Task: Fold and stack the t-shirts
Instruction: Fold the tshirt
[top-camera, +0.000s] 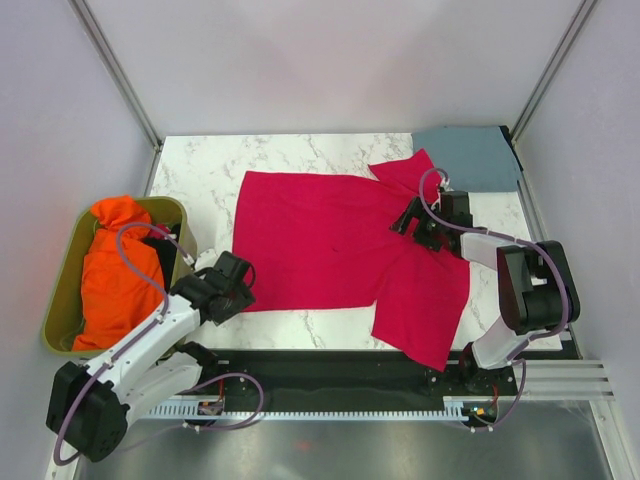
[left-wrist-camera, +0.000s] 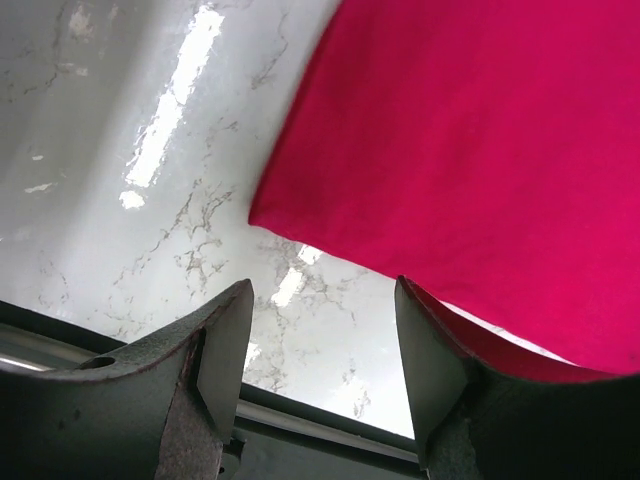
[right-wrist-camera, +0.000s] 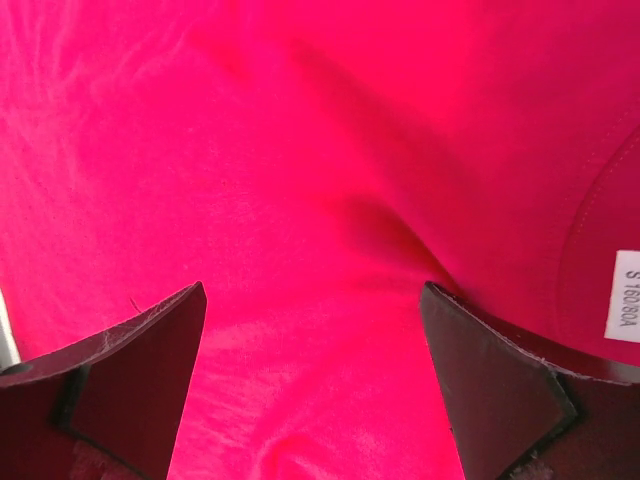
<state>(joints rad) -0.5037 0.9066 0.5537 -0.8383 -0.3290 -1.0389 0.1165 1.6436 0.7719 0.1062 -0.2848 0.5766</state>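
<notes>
Left gripper (top-camera: 228, 285) is seen with its jaws partly apart and nothing between them, at the near left corner of the red tee (top-camera: 320, 240); whether the cloth is touched cannot be told. Right gripper (top-camera: 415, 222) is opened wide and empty over the right part of the same tee, beside a white tag (right-wrist-camera: 625, 295). The red tee is spread on the table (top-camera: 200, 170). A grey mat (top-camera: 468, 157) is laid at the far right corner. Orange cloth (top-camera: 120, 265) is piled in a bin (top-camera: 60, 300) at the left.
</notes>
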